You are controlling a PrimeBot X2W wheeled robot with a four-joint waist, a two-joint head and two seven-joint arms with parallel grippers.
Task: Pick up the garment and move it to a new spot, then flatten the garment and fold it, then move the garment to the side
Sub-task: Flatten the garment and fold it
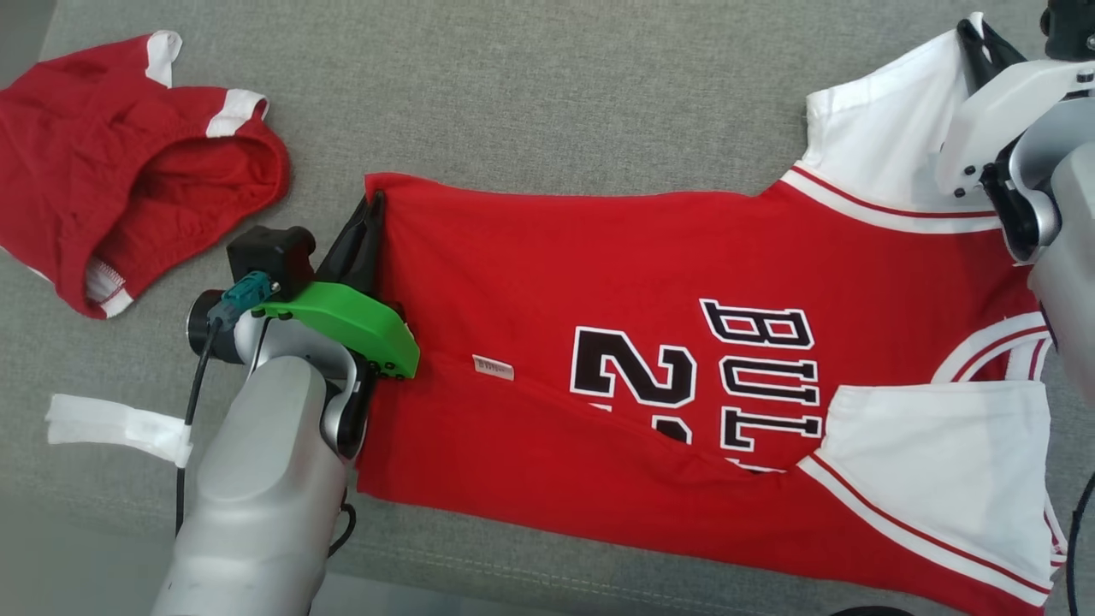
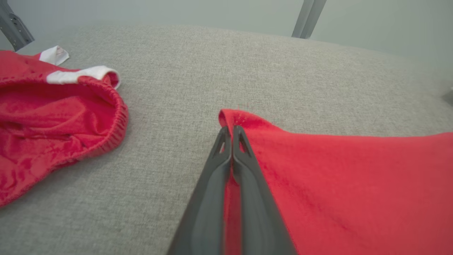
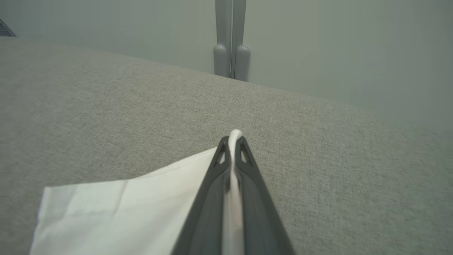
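A red jersey (image 1: 650,282) with white sleeves and black lettering lies spread across the grey surface, its near edge folded up over the front. My left gripper (image 1: 374,204) is shut on the jersey's far hem corner (image 2: 233,118), red cloth pinched between the fingers (image 2: 247,166). My right gripper (image 1: 975,32) is shut on the tip of the far white sleeve (image 1: 890,137); in the right wrist view white fabric (image 3: 116,209) runs between the dark fingers (image 3: 212,184) and pokes out at their tips.
A pair of red shorts (image 1: 128,171) with white trim lies crumpled at the far left, also seen as red shorts (image 2: 53,117) beside my left fingers. A white strip (image 1: 115,423) lies near the front left. The grey surface's front edge (image 1: 513,573) runs below the jersey.
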